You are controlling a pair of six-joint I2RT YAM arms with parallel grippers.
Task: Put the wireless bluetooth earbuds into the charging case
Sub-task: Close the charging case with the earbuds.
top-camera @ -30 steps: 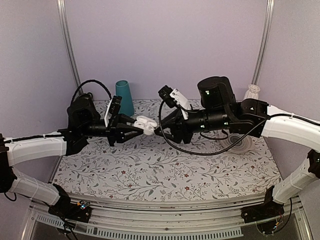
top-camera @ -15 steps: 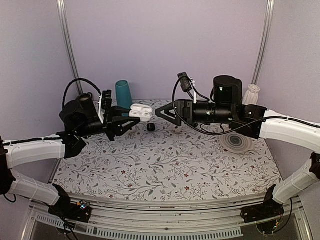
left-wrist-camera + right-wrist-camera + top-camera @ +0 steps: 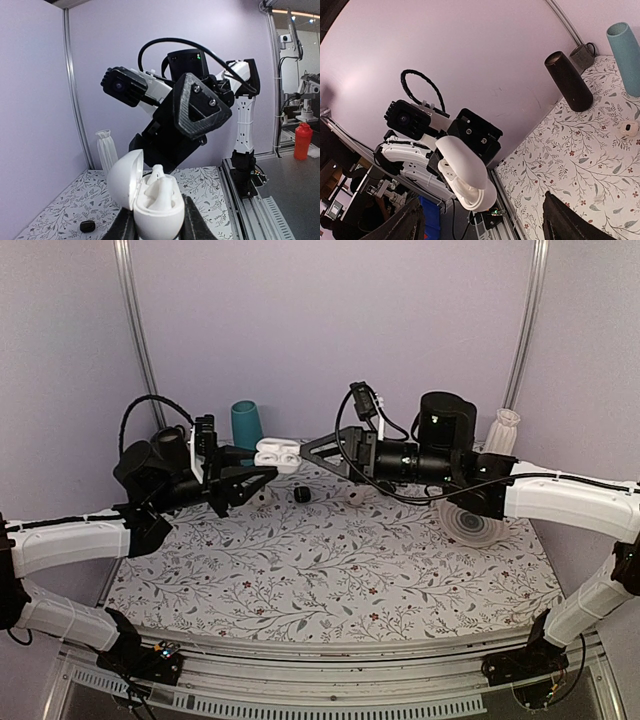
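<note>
My left gripper is shut on the white charging case and holds it high above the table. In the left wrist view the case sits between my fingers with its lid swung open to the left. Two white earbuds stand in its wells. My right gripper is open and empty, its tips just right of the case, facing it. In the right wrist view the case hangs between and beyond the wide-apart fingers.
A teal cup and a black cylinder stand at the back left. A small black lump and white round pieces lie on the flowered table. A white ribbed disc and white vase are at the right.
My left gripper has lifted the case up and slightly left. My right gripper has let go of the case area, risen, swung level and now sits close to the case again.
</note>
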